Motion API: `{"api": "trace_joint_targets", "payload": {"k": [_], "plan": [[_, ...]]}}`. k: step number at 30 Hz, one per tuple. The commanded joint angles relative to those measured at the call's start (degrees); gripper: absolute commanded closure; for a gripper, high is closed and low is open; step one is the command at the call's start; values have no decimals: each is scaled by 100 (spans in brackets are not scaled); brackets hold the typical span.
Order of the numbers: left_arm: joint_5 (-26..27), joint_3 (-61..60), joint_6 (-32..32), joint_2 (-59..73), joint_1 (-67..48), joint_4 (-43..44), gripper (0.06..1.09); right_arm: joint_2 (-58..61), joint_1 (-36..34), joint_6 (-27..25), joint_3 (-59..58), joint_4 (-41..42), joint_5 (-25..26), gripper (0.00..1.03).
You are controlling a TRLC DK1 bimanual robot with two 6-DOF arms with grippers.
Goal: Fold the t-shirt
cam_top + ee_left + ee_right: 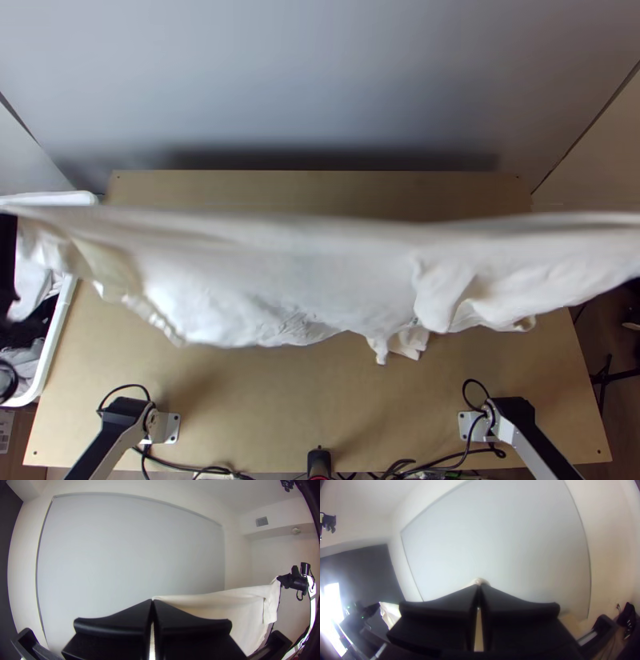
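Count: one t-shirt [280, 264]; one desk [264, 408]; two arms [112, 448]; one left tool [8, 260], one right tool [479, 587]; one basket [61, 330], garments [24, 362] inside uncountable; one vent [262, 521].

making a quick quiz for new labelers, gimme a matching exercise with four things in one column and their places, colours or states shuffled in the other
1. t-shirt
2. left claw
3. white bin
4. table

A. light wooden, below the t-shirt
B. at the table's left, cloths inside
C. stretched out, hanging in the air
D. shut on the t-shirt

Pairs: 1-C, 2-D, 3-B, 4-A
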Motion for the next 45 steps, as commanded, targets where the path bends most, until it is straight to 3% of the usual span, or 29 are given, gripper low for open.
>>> {"api": "trace_joint_targets", "payload": {"k": [1, 15, 21, 29, 36, 45], "plan": [[169, -67, 16, -449, -28, -743, 105, -323, -4, 20, 78, -934, -126, 100], [248, 250, 25, -712, -19, -1464, 105, -375, -4, -15, 658, -1646, -143, 100], [274, 4, -116, -888, 60, -1614, 105, -701, -30, -50, -124, -1664, -152, 100], [309, -954, -292, -888, 95, -1209, 105, -1070, -30, -217, -2022, -469, -187, 100], [327, -1974, -318, -809, 51, -576, 105, -1131, 40, -279, -3736, 1078, -187, 100], [318, -2695, -230, -440, 33, 267, 105, -560, 75, -296, -4563, 2449, -178, 100]]}}
